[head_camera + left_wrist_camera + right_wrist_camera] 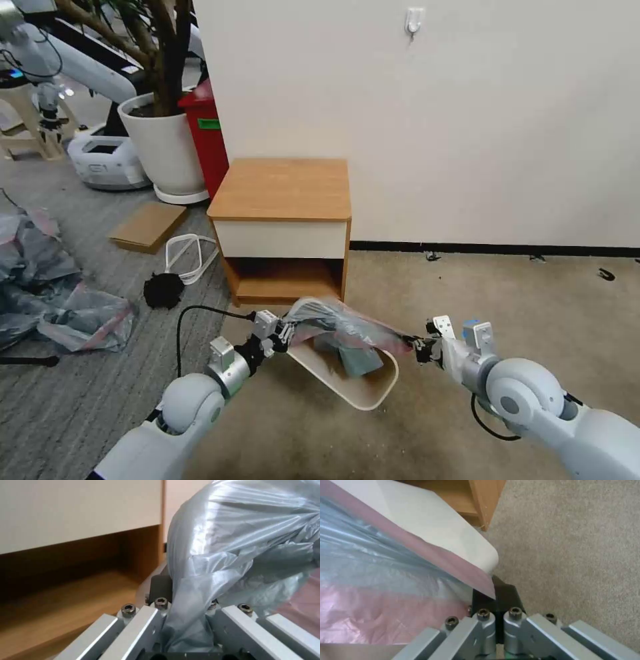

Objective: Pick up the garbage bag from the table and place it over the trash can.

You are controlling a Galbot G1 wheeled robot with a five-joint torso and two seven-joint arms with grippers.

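The garbage bag (347, 329), grey with a pink-red rim band, is stretched between my two grippers just above the trash can (363, 398), and part of it sags into the can's mouth. The cream can stands on the carpet in front of the table (280, 190), whose top is bare. My left gripper (283, 331) is shut on the bag's left edge. In the left wrist view the plastic (233, 542) bunches between its fingers (186, 610). My right gripper (417, 348) is shut on the pink band (386, 605) beside the can's wall (436, 527).
A white plant pot (167, 147) and a red bin (208, 133) stand left of the table by the wall. Cardboard (148, 225), a white loop (190, 257), a black lump (163, 290) and a heap of plastic bags (53, 293) lie on the left floor. Beige carpet (520, 300) spreads right.
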